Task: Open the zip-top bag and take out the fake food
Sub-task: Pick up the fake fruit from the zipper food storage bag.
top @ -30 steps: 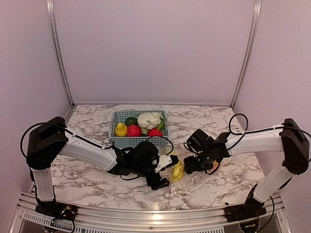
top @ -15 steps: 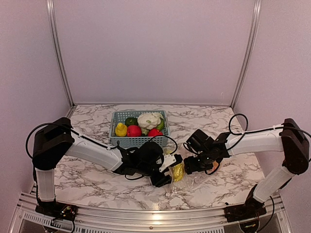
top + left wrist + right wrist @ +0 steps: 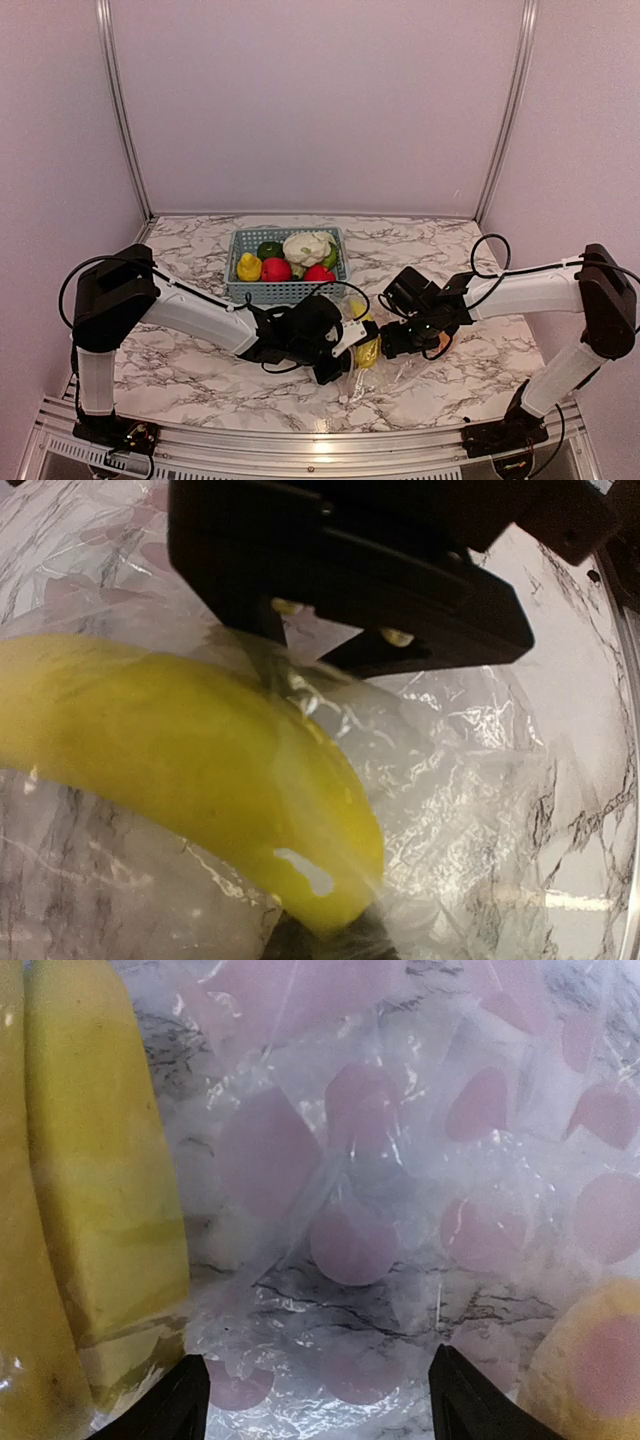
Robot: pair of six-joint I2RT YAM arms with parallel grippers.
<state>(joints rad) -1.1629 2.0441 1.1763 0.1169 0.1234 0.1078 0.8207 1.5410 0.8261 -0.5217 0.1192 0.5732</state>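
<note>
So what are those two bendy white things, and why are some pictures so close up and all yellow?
They are two robot arms, each ending in a two-finger gripper. One picture comes from a camera up above. The close-ups come from small cameras on each wrist. On the table a basket holds toy food. In front of it lies a clear bag with a yellow banana inside, and that is the yellow you see. The left gripper is right at the banana, but I cannot tell whether it is pinching. The right gripper is open, its fingers apart over the bag.
</note>
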